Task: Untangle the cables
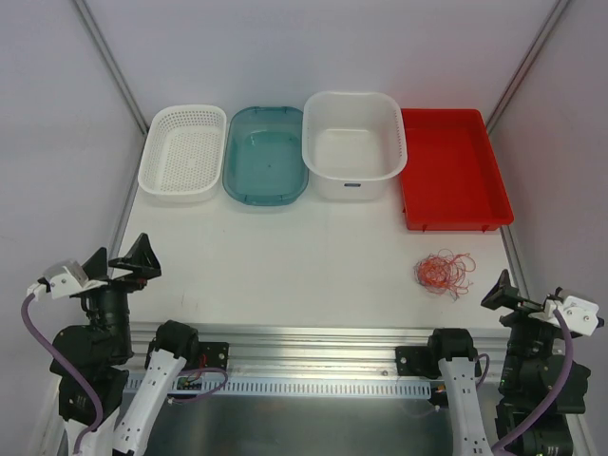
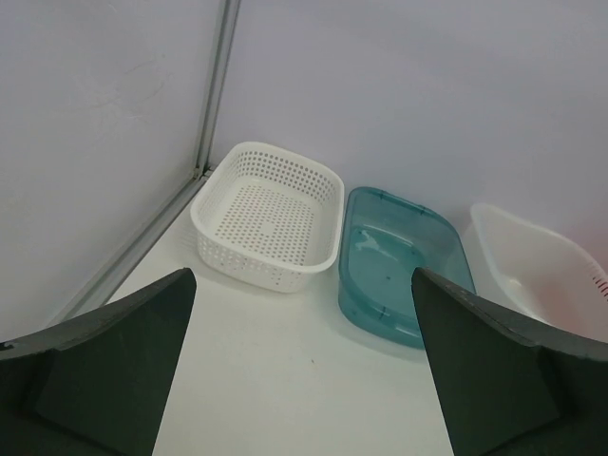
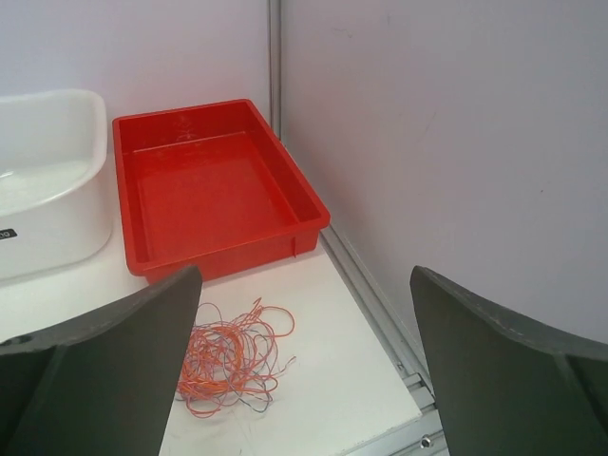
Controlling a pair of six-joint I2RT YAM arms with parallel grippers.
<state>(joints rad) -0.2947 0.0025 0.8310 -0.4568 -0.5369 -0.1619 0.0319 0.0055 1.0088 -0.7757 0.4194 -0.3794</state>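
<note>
Jaws wide apart, empty: left jaws and right jaws alike, at near counter [image 1: 285, 275] edge. Cables [image 1: 444, 274] in small reddish tangle on counter, between red tray [image 1: 451, 180] and right jaws.

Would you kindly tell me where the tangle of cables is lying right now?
In the top view the cables lie on the right side of the table, between the near wall of the red tray and the right gripper.

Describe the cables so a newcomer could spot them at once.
On the white table, find the red tray in the far right corner. In front of the tray lie the cables: a loose tangle of thin orange-red wires, the only stringy thing there.
</note>
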